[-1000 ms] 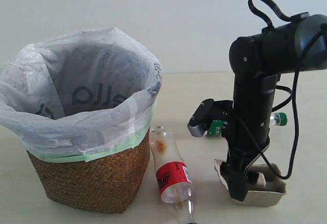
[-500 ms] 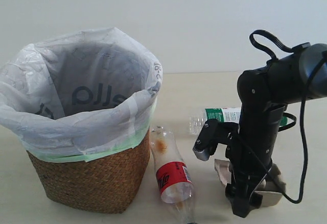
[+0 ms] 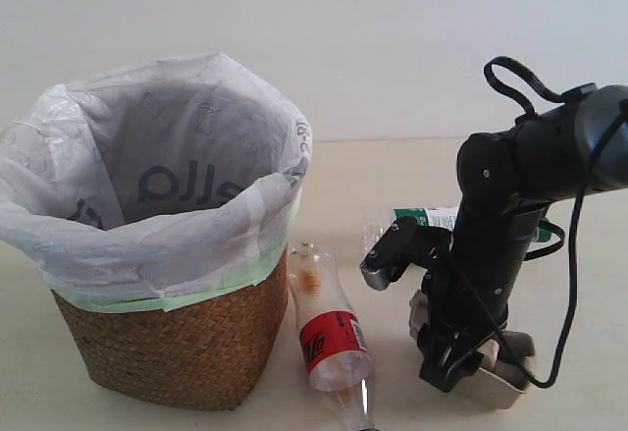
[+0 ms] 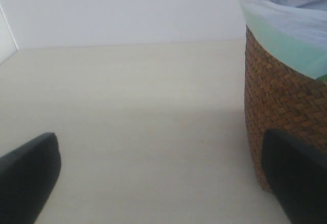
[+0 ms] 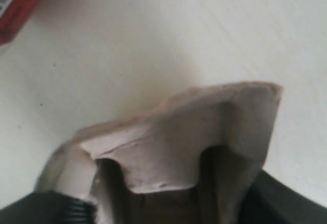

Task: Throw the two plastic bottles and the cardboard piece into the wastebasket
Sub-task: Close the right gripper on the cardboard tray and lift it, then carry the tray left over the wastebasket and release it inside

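The cardboard piece [image 3: 498, 380], a grey-beige pulp tray, lies at the front right and sits tilted. My right gripper [image 3: 448, 364] points down into it and is closing on it. In the right wrist view the cardboard piece [image 5: 194, 132] fills the span between the dark fingers [image 5: 288, 201]. The red-label bottle [image 3: 332, 338] lies beside the wastebasket [image 3: 167, 343], its label [image 5: 20, 2] at the corner of the right wrist view. The green-label bottle [image 3: 424, 218] lies behind the right arm, partly hidden. My left gripper [image 4: 163, 183] is open over bare table beside the wicker wall [image 4: 286, 91].
The white bag liner [image 3: 157, 205] stands high over the basket rim. The right arm's black cable [image 3: 569, 284] loops down beside the tray. A pale wall closes off the back of the table.
The right arm came down onto the tray and drew slightly left. The tray now sits tilted and nearer the red-label bottle. The green-label bottle shows from behind the arm.
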`<action>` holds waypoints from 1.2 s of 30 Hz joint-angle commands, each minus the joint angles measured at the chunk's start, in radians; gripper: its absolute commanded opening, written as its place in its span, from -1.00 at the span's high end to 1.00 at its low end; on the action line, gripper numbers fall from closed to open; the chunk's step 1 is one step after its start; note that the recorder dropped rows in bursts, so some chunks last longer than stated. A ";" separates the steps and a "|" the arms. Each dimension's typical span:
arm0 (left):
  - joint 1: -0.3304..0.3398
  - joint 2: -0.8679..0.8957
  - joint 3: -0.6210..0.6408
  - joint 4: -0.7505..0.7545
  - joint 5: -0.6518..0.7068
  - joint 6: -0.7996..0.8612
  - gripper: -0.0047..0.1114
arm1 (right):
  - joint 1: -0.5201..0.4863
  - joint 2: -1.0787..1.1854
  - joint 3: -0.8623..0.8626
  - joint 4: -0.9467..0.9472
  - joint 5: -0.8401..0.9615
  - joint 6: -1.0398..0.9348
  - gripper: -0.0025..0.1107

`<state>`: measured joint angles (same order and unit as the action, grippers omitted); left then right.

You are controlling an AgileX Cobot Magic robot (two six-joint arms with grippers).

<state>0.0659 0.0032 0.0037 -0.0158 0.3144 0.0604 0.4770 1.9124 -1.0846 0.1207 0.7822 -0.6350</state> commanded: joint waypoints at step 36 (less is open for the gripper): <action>-0.006 -0.003 -0.004 -0.002 -0.008 -0.009 -0.94 | 0.151 -0.558 -0.129 0.092 -0.571 0.656 0.96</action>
<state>0.0659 0.0032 0.0037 -0.0158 0.3144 0.0604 0.5481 1.3582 -1.1803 0.0345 0.2693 0.1367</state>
